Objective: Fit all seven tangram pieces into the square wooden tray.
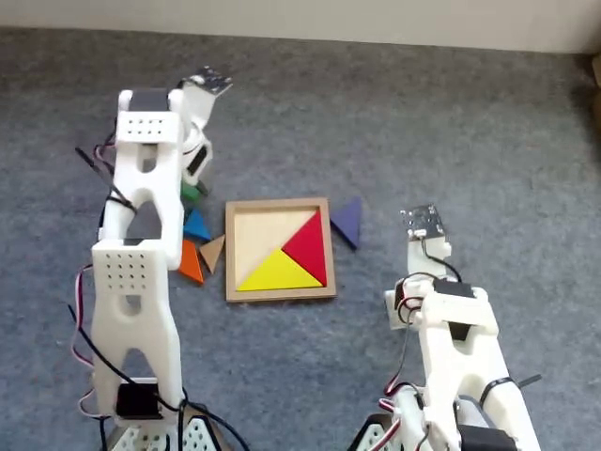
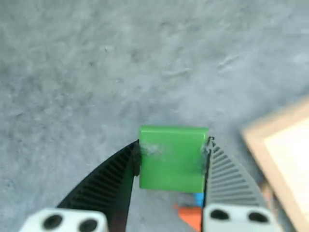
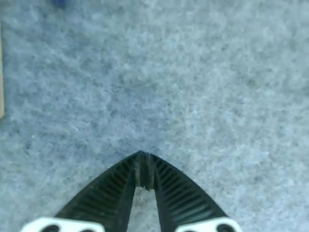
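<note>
**Green square clamped at the left of the tray; two triangles seated**

Ribbed fingers (image 2: 118, 174) of the left pincer (image 2: 174, 145) press on opposite edges of the green square piece (image 2: 171, 159), one dark finger and one grey, with the piece's flat face turned up between them. Whether the square rests on the grey worktop (image 2: 145, 58) or hangs just above it is hard to tell from this angle. Just behind it in the left wrist view lie slivers of the blue triangle (image 2: 199, 198) and the orange triangle (image 2: 190, 215), and a corner of the wooden tray (image 2: 285, 145) sits off to one side.

From the high view, the left arm (image 1: 141, 244) stretches along the tray's left side, and a bit of green (image 1: 191, 192) peeks out beneath its wrist, near the tray's far left corner. The wooden tray (image 1: 229, 252) lies mid-worktop. Inside it, the red triangle (image 1: 307, 246) fills the right part and the yellow triangle (image 1: 277, 272) the near part, touching along one edge; bare wood covers the remainder. Between tray and left arm lie the blue triangle (image 1: 196, 225), the orange triangle (image 1: 191, 261) and a tan triangle (image 1: 213, 252), close together. A navy piece (image 1: 347, 222) lies just beside the tray's far right corner.

The right arm (image 1: 451, 329) sits to the tray's right, well apart from the pieces. Its right pincer (image 3: 143, 157) hangs over bare worktop, fingertips pressed together with nothing between them.
</note>
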